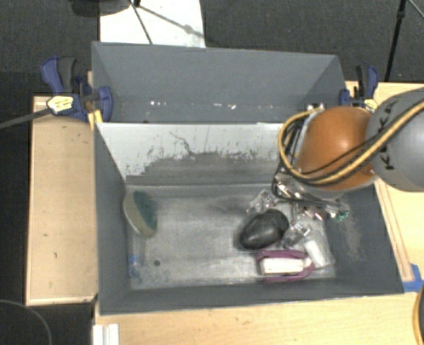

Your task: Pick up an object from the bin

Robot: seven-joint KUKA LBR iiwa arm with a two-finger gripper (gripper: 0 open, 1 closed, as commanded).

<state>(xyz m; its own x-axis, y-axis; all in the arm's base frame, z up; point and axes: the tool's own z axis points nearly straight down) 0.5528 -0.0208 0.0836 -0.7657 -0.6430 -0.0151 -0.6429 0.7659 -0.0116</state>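
Hand [299,208] low over black rounded obj [262,231], right of bin [197,146]; grip state can't tell.

grey arm [413,153] in from right, wrist [307,198] low, angled down-left (orange cover [334,146], cables [289,146] looped round)

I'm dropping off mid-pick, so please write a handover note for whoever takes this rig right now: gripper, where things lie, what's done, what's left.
Gripper: low in the right half of the bin, down at a small heap; I cannot tell whether it grips anything.
Heap: black rounded lump just left of the gripper; flat purple-and-white thing in front of the lump; small white piece to its right.
Apart, at the bin's left side: grey-green pad.
Done: arm is down at the heap.
Left: nothing is seen lifted clear; one thing has yet to be raised out.
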